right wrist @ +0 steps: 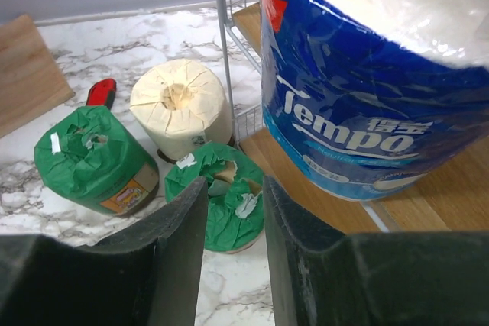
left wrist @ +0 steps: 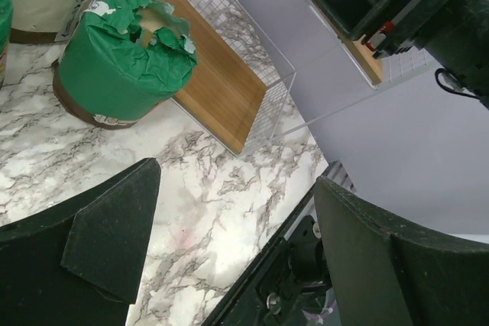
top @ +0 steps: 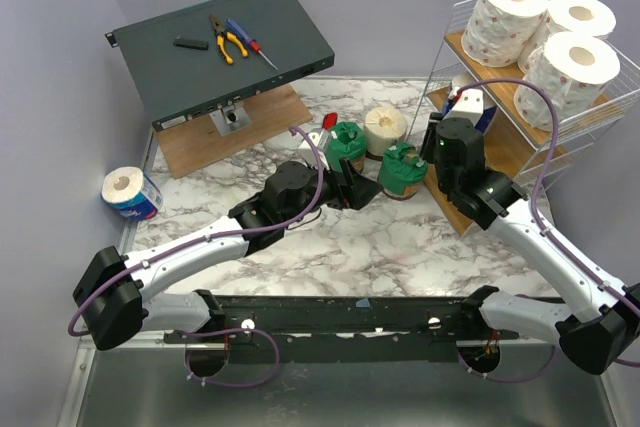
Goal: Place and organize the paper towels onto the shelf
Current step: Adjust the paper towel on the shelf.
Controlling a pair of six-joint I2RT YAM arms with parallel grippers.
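Three white paper towels with pink specks (top: 545,32) lie on the top tier of the white wire shelf (top: 600,122). A blue-wrapped roll (right wrist: 367,74) sits on a wooden tier, just right of and beyond my right gripper (right wrist: 235,188), which is open with a narrow empty gap. Two green-wrapped rolls (top: 347,142) (top: 403,169) and a cream roll (top: 385,129) stand on the marble table beside the shelf. My left gripper (top: 355,187) is open and empty in front of the green rolls, and its wrist view shows one green roll (left wrist: 122,59). Another blue roll (top: 130,192) lies at the far left.
A dark grey metal box (top: 225,47) carrying pliers and a screwdriver tilts on a wooden board at the back left. A red-handled tool (right wrist: 101,91) lies behind the green rolls. The shelf's lowest wooden tier (left wrist: 214,82) sits at table level on the right.
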